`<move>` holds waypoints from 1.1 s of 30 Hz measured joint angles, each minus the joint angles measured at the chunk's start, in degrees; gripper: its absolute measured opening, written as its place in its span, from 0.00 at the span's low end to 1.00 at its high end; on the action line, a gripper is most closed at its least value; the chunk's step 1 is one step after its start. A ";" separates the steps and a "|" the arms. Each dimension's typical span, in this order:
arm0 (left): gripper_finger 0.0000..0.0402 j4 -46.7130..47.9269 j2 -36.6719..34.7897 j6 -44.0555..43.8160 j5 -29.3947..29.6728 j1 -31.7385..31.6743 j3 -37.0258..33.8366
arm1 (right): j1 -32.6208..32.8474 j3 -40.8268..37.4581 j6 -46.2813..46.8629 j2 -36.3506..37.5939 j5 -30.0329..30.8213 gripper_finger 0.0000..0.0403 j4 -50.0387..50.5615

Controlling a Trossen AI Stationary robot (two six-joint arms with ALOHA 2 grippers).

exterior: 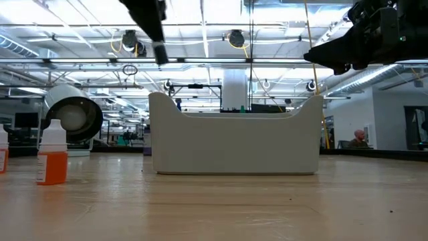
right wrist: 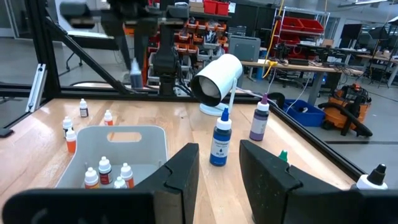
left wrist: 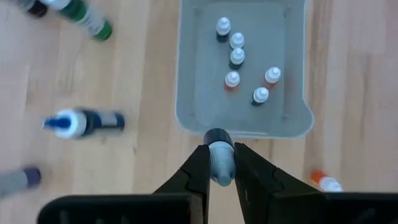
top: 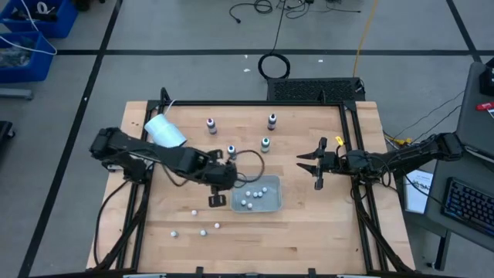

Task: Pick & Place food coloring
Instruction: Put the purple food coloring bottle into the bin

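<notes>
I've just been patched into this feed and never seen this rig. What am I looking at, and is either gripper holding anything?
Two dark robot arms work at a wooden table. One camera looks straight down, one sits at table level, and one rides on each wrist. A grey tray already holds several small bottles; bigger bottles and a white lamp stand farther back. The left gripper, just short of the tray's near wall, is shut on a small pale-capped bottle. The right gripper waits open and empty.

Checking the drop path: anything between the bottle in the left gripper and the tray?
Nothing visible. The left gripper is shut on a small bottle right at the near rim of the grey tray. The six bottles inside stand farther in.
</notes>
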State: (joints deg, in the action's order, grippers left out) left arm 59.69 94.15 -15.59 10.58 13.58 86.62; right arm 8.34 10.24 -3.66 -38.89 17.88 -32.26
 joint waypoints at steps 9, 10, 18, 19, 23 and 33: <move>0.13 2.84 15.43 12.06 -4.00 -1.46 12.12 | 0.00 0.00 0.00 0.00 0.00 0.26 -0.02; 0.13 3.61 16.70 12.74 -4.02 -1.46 13.26 | 0.00 0.00 0.01 0.00 -0.02 0.26 -0.02; 0.13 4.23 23.04 13.89 -3.98 -1.80 14.91 | -0.02 0.00 0.00 -0.02 -0.13 0.26 0.03; 0.13 4.27 23.54 13.41 -3.93 -1.93 14.83 | -0.01 0.00 0.00 0.00 -0.13 0.26 0.03; 0.13 4.30 25.41 12.17 -3.91 -2.32 14.76 | -0.01 0.00 0.00 0.00 -0.15 0.26 0.12; 0.13 5.10 26.66 10.03 -4.65 -2.34 13.20 | 0.00 0.00 0.00 -0.02 -0.17 0.26 0.18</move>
State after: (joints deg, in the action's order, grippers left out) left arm 64.79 120.81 -5.56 5.94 11.24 99.82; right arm 8.34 10.24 -3.66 -38.91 17.72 -32.08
